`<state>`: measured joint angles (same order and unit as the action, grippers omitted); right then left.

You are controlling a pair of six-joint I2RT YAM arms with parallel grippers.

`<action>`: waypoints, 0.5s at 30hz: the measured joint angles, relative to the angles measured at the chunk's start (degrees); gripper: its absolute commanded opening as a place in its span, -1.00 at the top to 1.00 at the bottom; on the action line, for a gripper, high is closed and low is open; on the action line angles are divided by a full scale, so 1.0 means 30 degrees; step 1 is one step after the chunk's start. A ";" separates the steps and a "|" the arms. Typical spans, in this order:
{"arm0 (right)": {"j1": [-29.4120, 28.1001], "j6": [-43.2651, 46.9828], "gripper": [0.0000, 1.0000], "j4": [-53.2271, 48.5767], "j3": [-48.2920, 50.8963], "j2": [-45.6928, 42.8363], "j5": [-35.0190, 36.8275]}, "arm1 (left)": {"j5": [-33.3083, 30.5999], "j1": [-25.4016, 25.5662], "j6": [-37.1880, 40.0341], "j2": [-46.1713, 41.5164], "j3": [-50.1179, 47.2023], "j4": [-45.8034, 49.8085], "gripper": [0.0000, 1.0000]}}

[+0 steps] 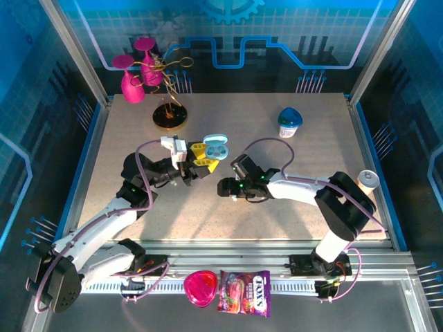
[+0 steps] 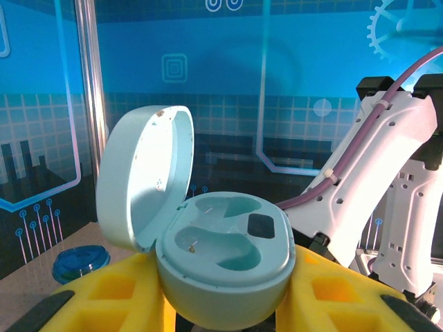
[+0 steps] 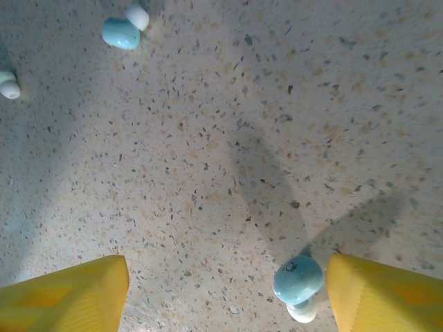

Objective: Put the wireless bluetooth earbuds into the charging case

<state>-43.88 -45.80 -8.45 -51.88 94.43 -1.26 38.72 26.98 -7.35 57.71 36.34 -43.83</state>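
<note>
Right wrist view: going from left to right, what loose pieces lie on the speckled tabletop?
Small whitish plastic piece cut by the left edge → pale blue plastic earbud with white tip → second pale blue white-tipped earbud, lower down.

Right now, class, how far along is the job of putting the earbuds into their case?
Done: the case is open, gripped by the left gripper. In hand: the open right gripper hangs over one earbud on the table. Left: both sockets are empty; another earbud lies farther off.
</note>
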 measured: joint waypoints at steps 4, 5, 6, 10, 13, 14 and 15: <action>-0.0087 -0.0066 -0.44 -0.0189 0.0138 -0.0787 0.0517 | 0.0000 0.0000 -0.0007 -0.0007 0.0000 0.0000 0.38; -0.0117 -0.0080 -0.43 -0.0189 0.0138 -0.0809 0.0634 | 0.0007 0.0000 0.0000 -0.0007 0.0000 0.0000 0.38; -0.0146 -0.0131 -0.43 -0.0211 0.0138 -0.0787 0.0663 | 0.0000 0.0000 -0.0007 -0.0007 0.0000 0.0000 0.38; -0.0153 -0.0204 -0.34 -0.0342 0.0146 -0.0444 0.0736 | 0.0007 0.0000 -0.0007 -0.0007 0.0000 0.0000 0.38; -0.0153 -0.0219 -0.33 -0.0335 0.0146 0.0124 0.0707 | 0.0007 0.0000 -0.0007 -0.0007 0.0000 0.0000 0.38; -0.0153 -0.0219 -0.33 -0.0335 0.0146 0.0313 0.0699 | 0.0007 0.0000 -0.0007 -0.0007 0.0000 0.0000 0.38; -0.0153 -0.0211 -0.32 -0.0335 0.0131 0.0525 0.0634 | 0.0007 0.0000 -0.0007 -0.0007 0.0000 0.0000 0.38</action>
<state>-44.34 -46.44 -9.45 -51.48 96.01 0.64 38.74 26.98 -7.38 57.69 36.34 -43.83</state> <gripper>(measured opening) 0.664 0.347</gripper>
